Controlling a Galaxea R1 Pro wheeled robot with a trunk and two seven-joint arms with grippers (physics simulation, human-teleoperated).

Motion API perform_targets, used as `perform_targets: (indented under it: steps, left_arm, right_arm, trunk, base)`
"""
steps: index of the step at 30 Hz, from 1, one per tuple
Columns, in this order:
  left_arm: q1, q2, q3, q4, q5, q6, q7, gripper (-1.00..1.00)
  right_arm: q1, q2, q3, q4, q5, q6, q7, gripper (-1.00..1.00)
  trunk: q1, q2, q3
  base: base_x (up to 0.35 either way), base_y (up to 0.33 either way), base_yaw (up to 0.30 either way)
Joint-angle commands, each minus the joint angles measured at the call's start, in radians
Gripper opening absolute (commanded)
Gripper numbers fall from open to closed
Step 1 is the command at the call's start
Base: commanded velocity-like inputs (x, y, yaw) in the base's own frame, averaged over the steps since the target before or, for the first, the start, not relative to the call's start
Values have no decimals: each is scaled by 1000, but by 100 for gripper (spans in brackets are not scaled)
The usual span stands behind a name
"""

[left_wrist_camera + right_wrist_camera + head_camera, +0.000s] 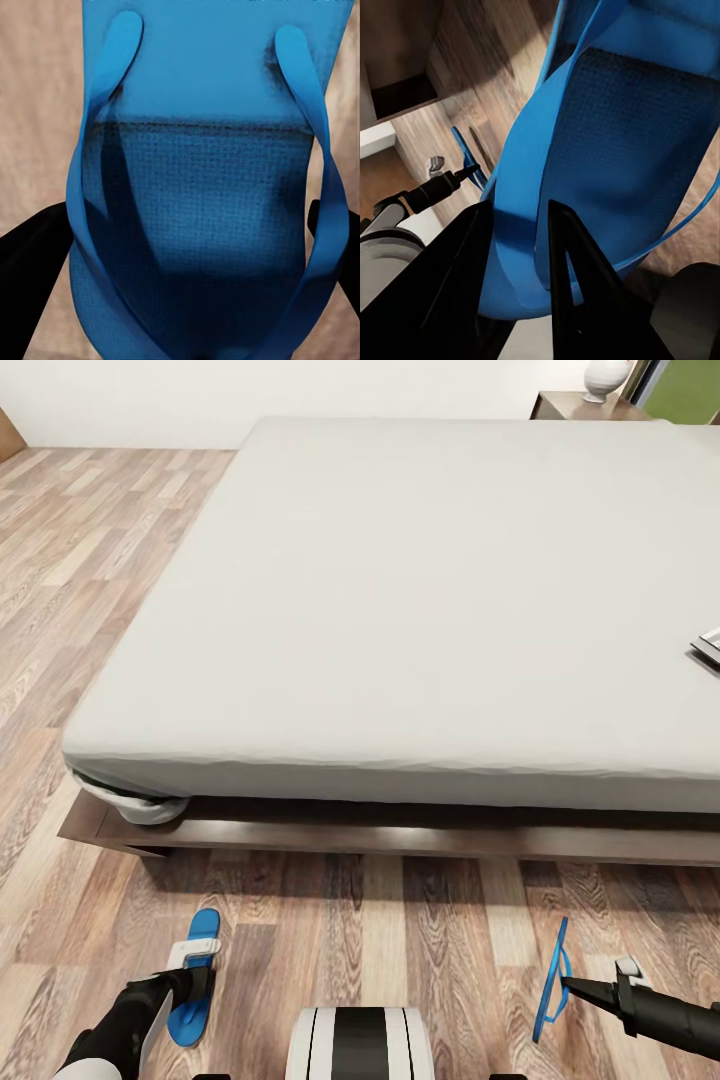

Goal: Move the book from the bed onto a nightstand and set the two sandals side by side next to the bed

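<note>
Two bright blue sandals are near the floor in front of the bed (300, 840). The left sandal (194, 978) lies flat and long under my left gripper (192, 982); up close, this sandal (202, 187) sits between the dark fingers (30, 270), which press its two sides. The right sandal (550, 982) stands on edge, pinched by my right gripper (566, 984). Close up, its strap (615, 142) is clamped between the black fingers (574, 277). The book (708, 646) lies on the mattress at the far right edge. A nightstand (575, 405) stands beyond the bed's far corner.
A white vase (606, 376) sits on the nightstand. Wood-plank floor (90, 580) runs along the bed's left side and in front of it. The dark platform frame juts out past the mattress at the near left corner (100, 830). My white base (360, 1045) is between the arms.
</note>
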Motion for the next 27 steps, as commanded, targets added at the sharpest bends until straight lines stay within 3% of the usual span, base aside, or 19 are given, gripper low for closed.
perform_targets:
  steps: [1,18,27]
  left_arm:
    - [0,-1,8,-2,-11,4,-9,-100]
    - [0,-1,8,-2,-9,4,-9,-100]
    - [0,-1,8,-2,-9,4,-9,-100]
  right_arm:
    - [0,0,8,0,-9,12,4,-100]
    - [0,1,8,0,-9,9,4,-100]
    - [0,1,8,-1,-9,9,4,-100]
  trunk:
    - [0,0,-1]
    - [0,0,-1]
    - [3,-2,-28]
  base:
    - [0,0,0]
    - [0,0,0]
    - [0,0,0]
